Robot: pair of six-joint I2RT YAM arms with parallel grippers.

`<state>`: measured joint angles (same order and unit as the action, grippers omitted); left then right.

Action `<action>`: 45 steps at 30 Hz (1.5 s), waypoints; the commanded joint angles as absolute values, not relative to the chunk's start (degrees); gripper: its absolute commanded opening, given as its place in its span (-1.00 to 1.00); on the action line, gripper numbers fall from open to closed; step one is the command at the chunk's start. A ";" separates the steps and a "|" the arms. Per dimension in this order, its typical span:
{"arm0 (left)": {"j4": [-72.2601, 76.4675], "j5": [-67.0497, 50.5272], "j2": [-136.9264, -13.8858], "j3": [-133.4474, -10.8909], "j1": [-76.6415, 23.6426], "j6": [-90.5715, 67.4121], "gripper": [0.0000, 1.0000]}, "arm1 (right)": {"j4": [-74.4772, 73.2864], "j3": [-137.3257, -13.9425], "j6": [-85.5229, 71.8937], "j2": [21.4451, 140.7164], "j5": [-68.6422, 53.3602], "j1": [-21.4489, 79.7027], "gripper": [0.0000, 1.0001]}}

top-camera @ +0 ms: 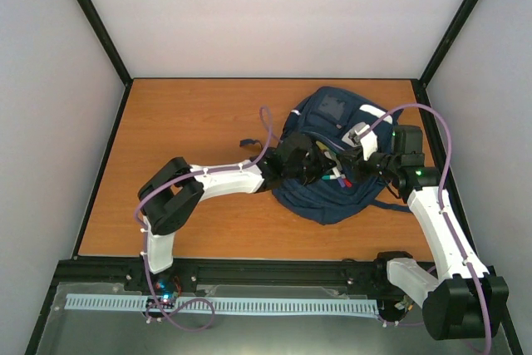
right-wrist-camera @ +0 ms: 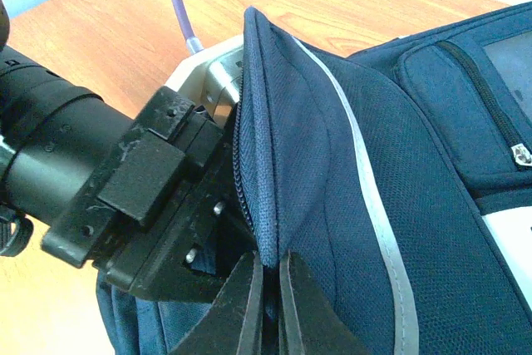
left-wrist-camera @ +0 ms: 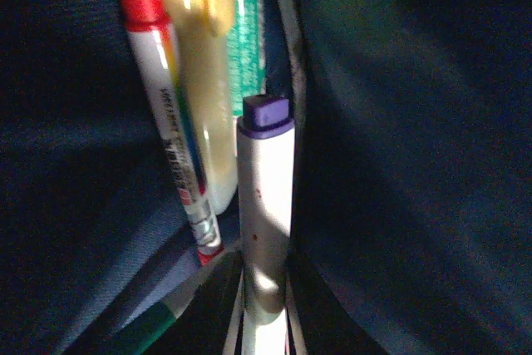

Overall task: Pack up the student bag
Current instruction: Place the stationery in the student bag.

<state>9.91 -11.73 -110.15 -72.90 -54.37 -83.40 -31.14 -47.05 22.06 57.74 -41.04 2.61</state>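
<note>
Right claw (right-wrist-camera: 268,270) is pressed together on the zip edge of the large navy blue fabric student bag (right-wrist-camera: 357,205), which rises just beyond its tips. Left claw (left-wrist-camera: 266,301), inside the bag, pinches a white purple-capped marker (left-wrist-camera: 266,180); further in, beside it, stands a red-capped white marker (left-wrist-camera: 170,122).
</note>
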 commanded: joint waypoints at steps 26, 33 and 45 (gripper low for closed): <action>10.16 7.17 -106.75 -73.53 -55.37 -92.64 -0.19 | -30.93 -48.51 23.16 55.46 -46.23 2.64 -0.94; 0.90 3.10 -102.70 -72.63 -56.48 -95.88 0.16 | -30.87 -48.52 23.20 55.35 -46.14 2.64 -0.94; -0.19 -0.94 -96.70 -68.40 -57.47 -90.95 0.21 | -30.95 -48.60 23.38 55.78 -46.38 2.64 -0.94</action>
